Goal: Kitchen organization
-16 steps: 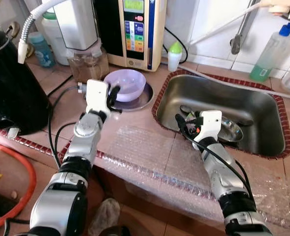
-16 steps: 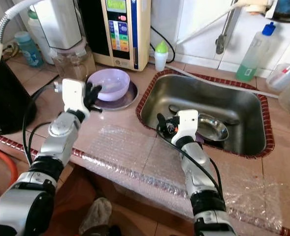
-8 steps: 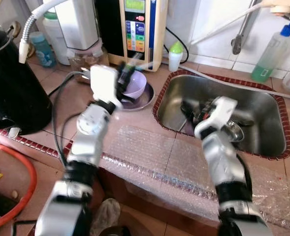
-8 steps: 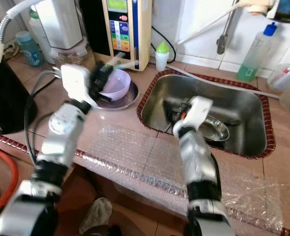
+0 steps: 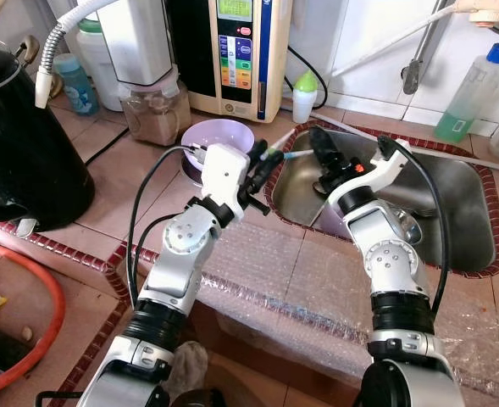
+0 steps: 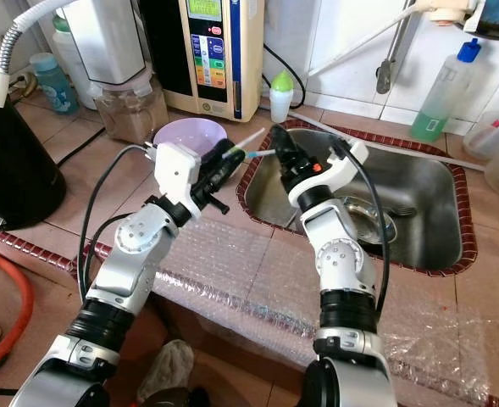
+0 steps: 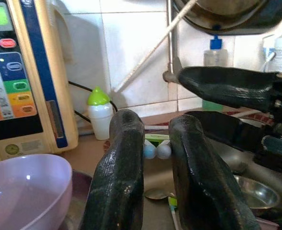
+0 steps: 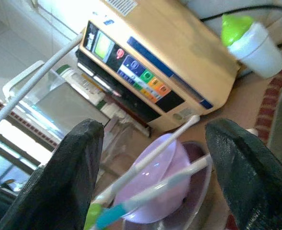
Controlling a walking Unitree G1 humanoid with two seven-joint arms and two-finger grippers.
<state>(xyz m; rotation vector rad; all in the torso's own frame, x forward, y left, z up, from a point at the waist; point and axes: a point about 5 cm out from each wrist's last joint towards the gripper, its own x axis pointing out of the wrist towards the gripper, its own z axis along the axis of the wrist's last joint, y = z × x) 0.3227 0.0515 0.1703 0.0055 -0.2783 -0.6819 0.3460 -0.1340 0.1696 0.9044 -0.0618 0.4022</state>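
**Two brushes held over the sink's edge**

No writing is legible on the water machine (image 5: 247,52). The left gripper (image 5: 262,165) clamps two toothbrushes (image 8: 145,184) between its fingers, above the counter beside the purple bowl (image 5: 215,140). The right gripper (image 6: 285,153) hangs with fingers spread wide apart, holding nothing, over the sink (image 5: 452,182).

We can read no text; the beige water machine's green display (image 5: 230,8) and coloured buttons (image 7: 5,91) are too blurred.

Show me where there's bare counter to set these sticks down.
The bubble wrap along the front edge, between kettle and sink, is bare. Crowded: around the purple bowl by the back wall, and above the sink corner where both hands meet.
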